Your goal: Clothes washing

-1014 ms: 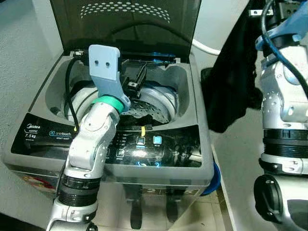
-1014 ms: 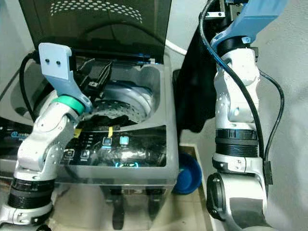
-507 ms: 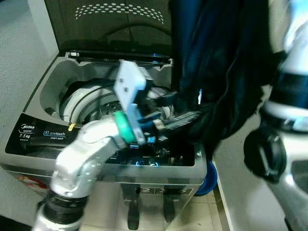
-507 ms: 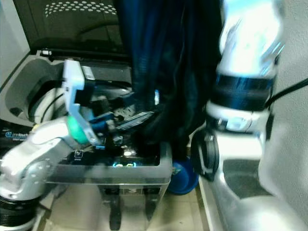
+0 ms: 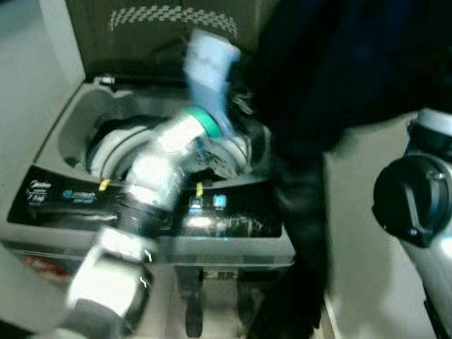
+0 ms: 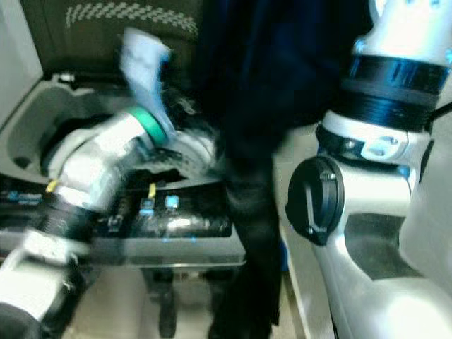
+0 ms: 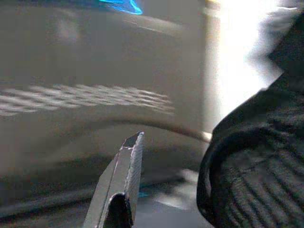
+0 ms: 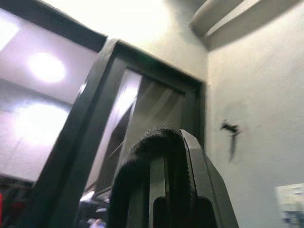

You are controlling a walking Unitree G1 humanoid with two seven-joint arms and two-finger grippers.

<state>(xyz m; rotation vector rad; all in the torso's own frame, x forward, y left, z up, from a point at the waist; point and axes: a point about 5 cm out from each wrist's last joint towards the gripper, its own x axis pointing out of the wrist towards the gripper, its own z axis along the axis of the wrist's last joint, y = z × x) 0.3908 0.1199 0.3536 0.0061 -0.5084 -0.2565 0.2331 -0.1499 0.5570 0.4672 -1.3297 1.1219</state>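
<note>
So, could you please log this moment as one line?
washer lid open | dark garment hanging over right edge | left arm over drum | right end effector gripping fabric

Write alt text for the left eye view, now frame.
Motion-blurred view down at an open top-loading washing machine, where a dark garment hangs over the drum's right side and down past the machine's front right corner. The robot's silver left arm reaches up over the lit control panel toward the drum; part of its right arm is at the frame's right.
</note>
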